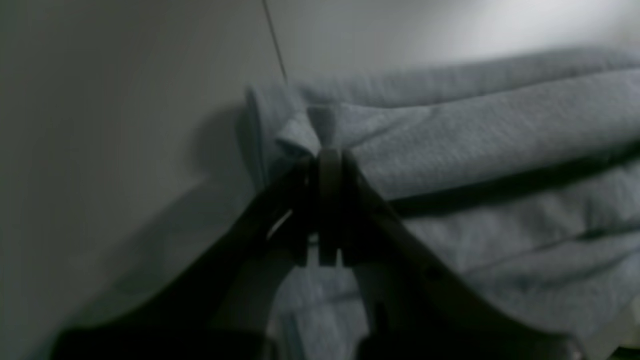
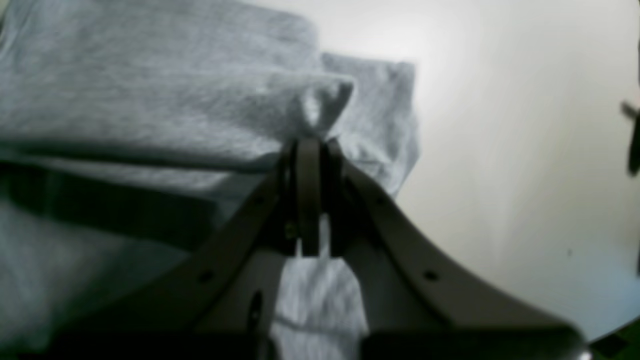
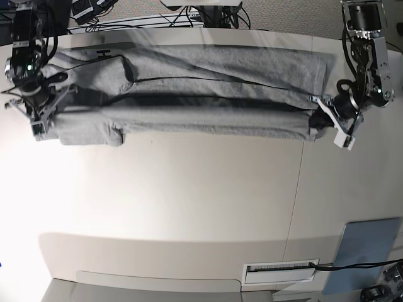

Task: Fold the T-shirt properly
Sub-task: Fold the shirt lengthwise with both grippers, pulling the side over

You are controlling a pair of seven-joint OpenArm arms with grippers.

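The heather-grey T-shirt (image 3: pixel 189 119) lies stretched sideways along the far part of the table (image 3: pixel 189 201), folded lengthwise into a long band with a raised front layer. My left gripper (image 1: pixel 330 152) is shut on a pinched corner of the T-shirt (image 1: pixel 475 130); in the base view it is at the band's right end (image 3: pixel 320 108). My right gripper (image 2: pixel 310 142) is shut on a corner fold of the T-shirt (image 2: pixel 150 100), at the band's left end (image 3: pixel 43 116) in the base view. A small dark H-like mark shows on the T-shirt.
A blue-grey pad (image 3: pixel 365 251) lies at the table's near right corner, next to a white slotted strip (image 3: pixel 280 272). Cables (image 3: pixel 157 16) run behind the far edge. A thin seam (image 3: pixel 296 189) crosses the tabletop on the right.
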